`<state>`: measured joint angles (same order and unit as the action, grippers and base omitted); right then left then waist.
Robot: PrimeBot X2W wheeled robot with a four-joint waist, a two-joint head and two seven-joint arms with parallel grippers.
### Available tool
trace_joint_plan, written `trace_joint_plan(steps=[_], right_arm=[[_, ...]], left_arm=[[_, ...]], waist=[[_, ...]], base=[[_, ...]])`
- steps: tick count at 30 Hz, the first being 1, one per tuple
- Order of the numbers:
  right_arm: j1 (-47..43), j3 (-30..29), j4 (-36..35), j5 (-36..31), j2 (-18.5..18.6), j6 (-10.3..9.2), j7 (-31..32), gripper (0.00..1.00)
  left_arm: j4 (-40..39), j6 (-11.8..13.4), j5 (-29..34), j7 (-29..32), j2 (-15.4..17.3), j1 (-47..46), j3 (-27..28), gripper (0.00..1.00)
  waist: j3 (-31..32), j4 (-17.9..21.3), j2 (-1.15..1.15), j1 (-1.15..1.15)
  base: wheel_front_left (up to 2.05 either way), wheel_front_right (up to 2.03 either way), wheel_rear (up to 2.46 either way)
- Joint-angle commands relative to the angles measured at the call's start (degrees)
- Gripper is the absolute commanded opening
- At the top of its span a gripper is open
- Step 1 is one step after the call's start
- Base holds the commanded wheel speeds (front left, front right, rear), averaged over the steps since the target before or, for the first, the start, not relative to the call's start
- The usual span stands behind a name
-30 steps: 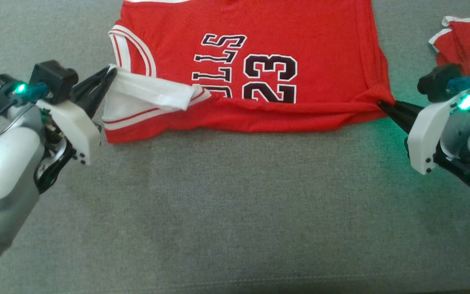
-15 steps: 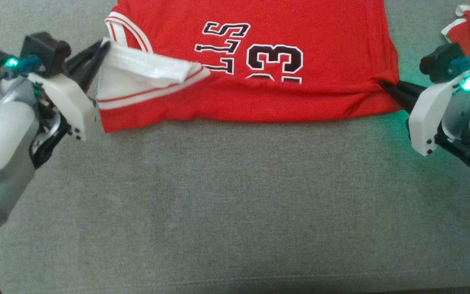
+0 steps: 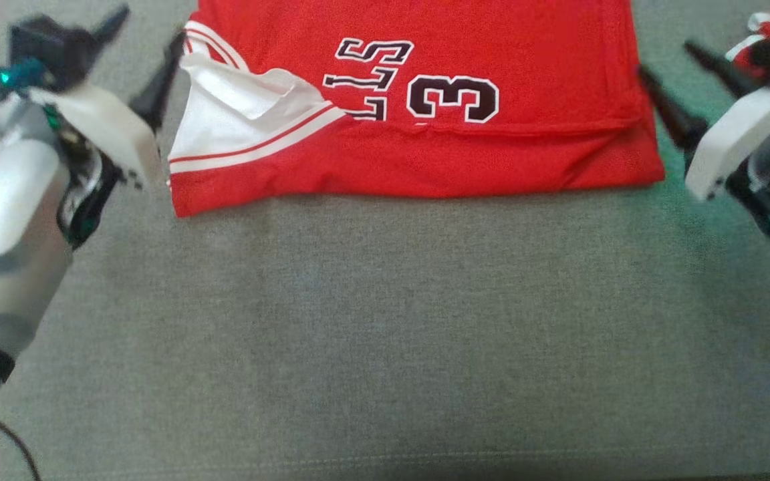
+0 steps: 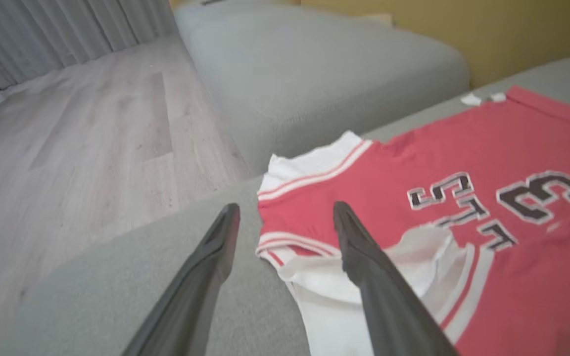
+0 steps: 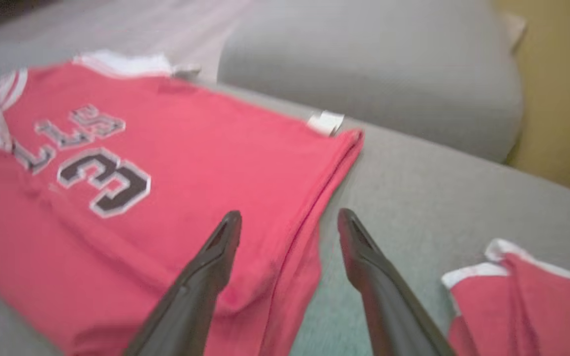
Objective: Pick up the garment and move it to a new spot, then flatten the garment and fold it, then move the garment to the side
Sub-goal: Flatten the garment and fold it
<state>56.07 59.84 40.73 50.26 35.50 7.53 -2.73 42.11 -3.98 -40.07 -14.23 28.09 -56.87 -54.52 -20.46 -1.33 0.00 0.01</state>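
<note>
The garment (image 3: 425,140), a red jersey with black-and-white lettering and white trim, lies flat at the top of the grey cushion (image 3: 385,334), its near edge folded up over itself. My left gripper (image 3: 148,30) hangs open just off the white-trimmed left corner, nothing between its fingers. My right gripper (image 3: 666,59) is open beside the jersey's right edge. In the left wrist view the left gripper (image 4: 286,207) is open just short of the armhole trim of the garment (image 4: 463,163). In the right wrist view the right gripper (image 5: 290,213) hovers over the folded side hem of the garment (image 5: 191,148).
A second red and white piece of clothing (image 3: 769,30) (image 5: 537,296) lies at the far right, also seen beside the right fingers. Another grey cushion (image 4: 314,74) stands beyond a gap, with wooden floor (image 4: 92,123) to its side. The near half of the cushion is bare fabric.
Both grippers have opened and let go of the jersey's two corners, then drawn slightly away. The folded edge now rests flat on the jersey.
</note>
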Motion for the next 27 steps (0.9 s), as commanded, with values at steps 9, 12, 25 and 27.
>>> trace_joint_plan(steps=[9, 12, 25, 27], right_arm=[[-4.91, -22.15, 1.76, -3.23, -7.69, -0.04, -12.21, 1.00], [-11.37, -34.49, -3.25, -11.00, -11.88, -0.04, -12.24, 1.00], [-37.93, -57.85, -24.20, -38.90, -31.71, -0.04, -12.26, 1.00], [-40.12, -58.40, -25.72, -39.48, -32.28, -0.04, -12.26, 1.00]], left_arm=[[-19.52, 8.00, 3.54, -0.75, -1.53, 12.09, 26.03, 1.00], [-25.14, 8.91, 6.41, -0.76, -4.72, 19.38, 33.11, 1.00], [-33.47, 5.10, 21.94, -0.76, -18.88, 40.47, 45.98, 1.00], [-34.27, 4.21, 23.49, -0.76, -20.87, 42.71, 47.70, 1.00]], waist=[[5.54, 1.24, 0.00, -0.01], [7.08, 1.63, 0.00, -0.01], [11.43, 2.13, 0.00, -0.01], [11.92, 2.24, 0.00, -0.01]], base=[[0.00, 0.00, 0.00], [0.00, 0.00, 0.00], [0.00, 0.00, 0.00], [0.00, 0.00, 0.00]])
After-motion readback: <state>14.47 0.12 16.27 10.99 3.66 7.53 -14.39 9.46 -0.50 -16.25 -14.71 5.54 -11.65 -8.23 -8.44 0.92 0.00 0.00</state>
